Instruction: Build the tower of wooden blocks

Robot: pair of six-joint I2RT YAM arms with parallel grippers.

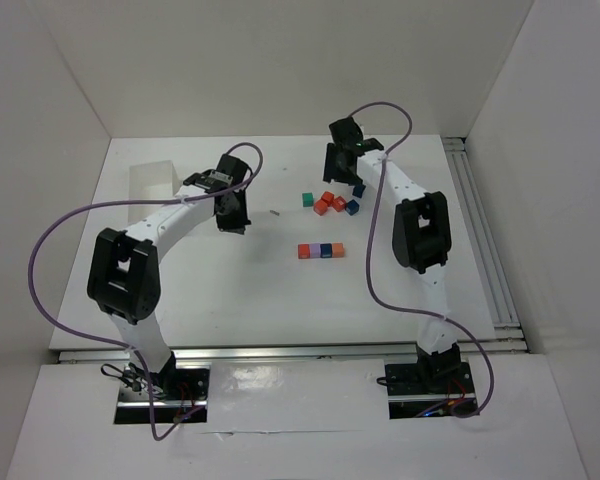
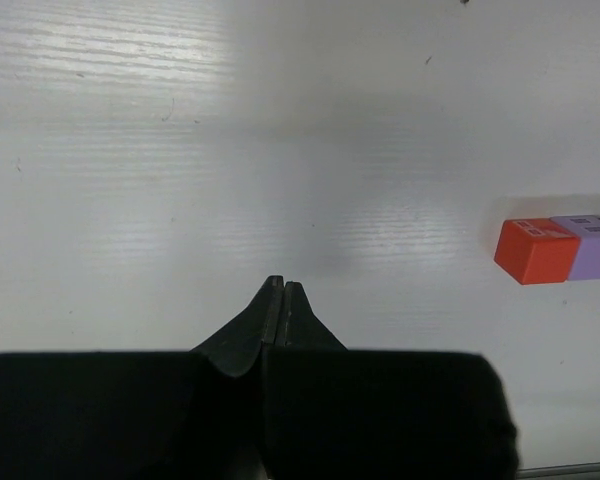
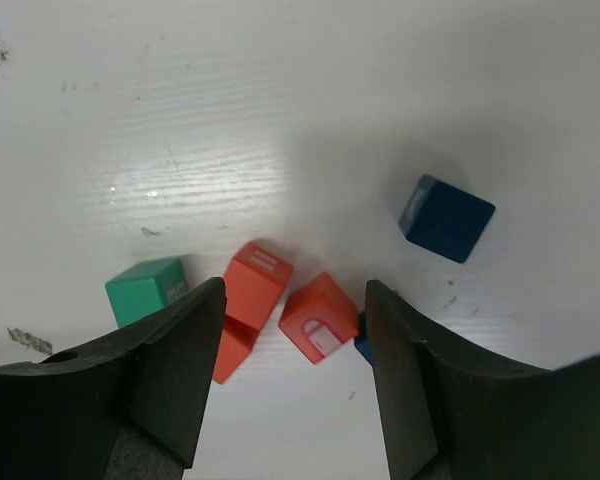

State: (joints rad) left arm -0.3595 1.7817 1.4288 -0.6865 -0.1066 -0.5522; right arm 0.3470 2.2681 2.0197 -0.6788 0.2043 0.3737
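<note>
Table (image 1: 230,300) white. Left tool (image 2: 282,287) pinched shut, empty, left of centre. Right tool (image 3: 295,290) spread wide, empty, above loose teal, orange and dark blue wood blocks (image 1: 327,202) just right of centre. Red-purple-blue row (image 1: 320,250) nearer, mid-table.

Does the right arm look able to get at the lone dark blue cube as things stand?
Probably yes: the right end effector hangs open close by, and the dark blue cube sits by itself, nothing covering it.
</note>
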